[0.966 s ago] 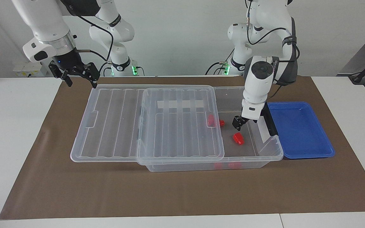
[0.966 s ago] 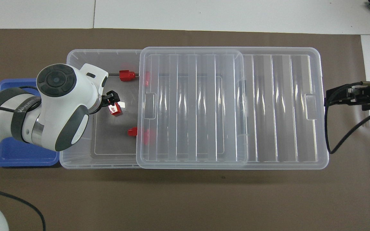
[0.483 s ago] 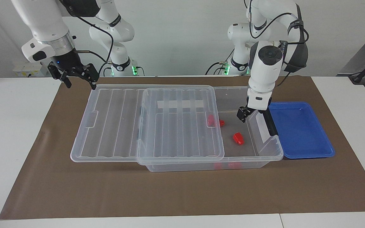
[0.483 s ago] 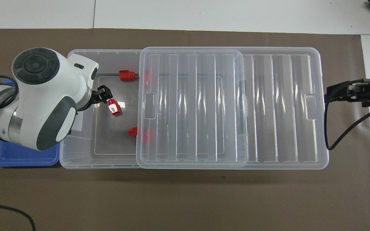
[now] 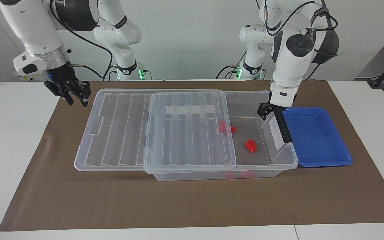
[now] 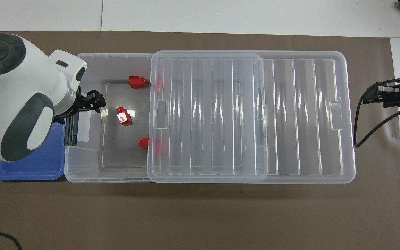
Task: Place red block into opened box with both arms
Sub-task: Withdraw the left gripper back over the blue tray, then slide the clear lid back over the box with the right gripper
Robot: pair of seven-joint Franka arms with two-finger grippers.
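Brown mat [image 5: 185,203] on white table [image 5: 15,140]

The clear lid [image 6: 208,116] is lying over much of the box [image 6: 82,163], blurring two red blocks at its edge [image 6: 158,147] [image 6: 158,85] into smears. In the overhead view the left arm's white wrist [image 6: 19,93] is covering most of the blue tray [image 6: 26,166] and running off the frame, and the right end effector [image 6: 385,97] is being cut by the edge. The left end effector [image 5: 263,111] is not gripping anything.
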